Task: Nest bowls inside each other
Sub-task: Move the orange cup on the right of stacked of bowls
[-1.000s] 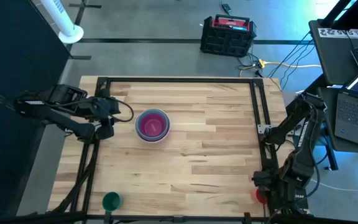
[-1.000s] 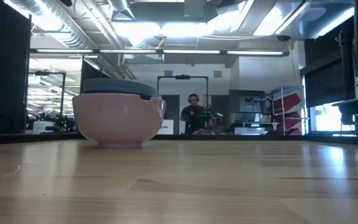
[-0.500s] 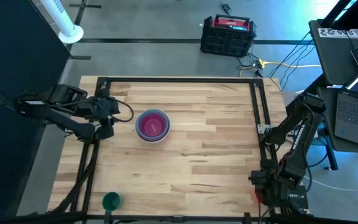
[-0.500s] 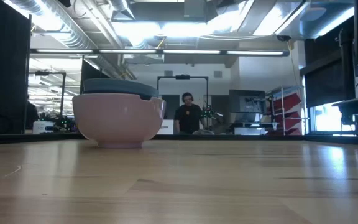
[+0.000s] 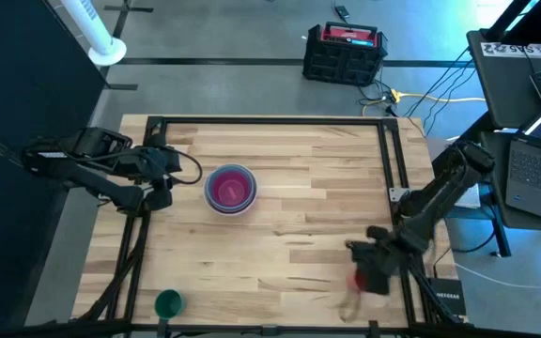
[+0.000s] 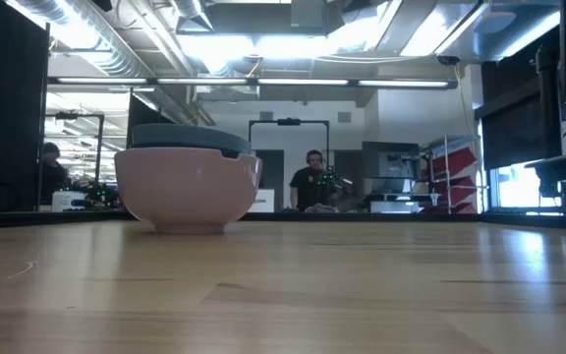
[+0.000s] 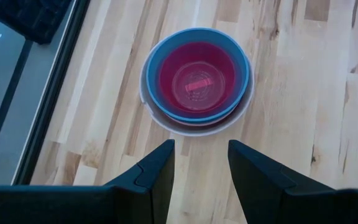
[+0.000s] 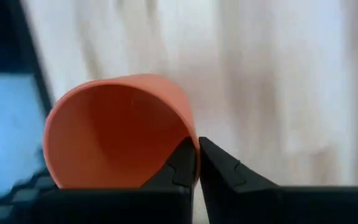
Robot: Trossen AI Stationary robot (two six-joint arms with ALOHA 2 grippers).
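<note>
Since the earlier frame, the right gripper [image 5: 369, 274] has moved a little inward from above the table's near right corner, its fingers clamped on the rim of the small orange-red bowl [image 8: 114, 130]. At the left edge waits the left gripper [image 7: 201, 163], fingers apart, facing the nested bowls [image 5: 230, 189] left of centre. A small green bowl [image 5: 168, 303] sits at the near left edge.

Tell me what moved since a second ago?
The right gripper pinched shut on the small orange-red bowl's rim and carried it from the table's near right corner inward over the wood. The left gripper, the nested stack and the green bowl stayed put.
</note>
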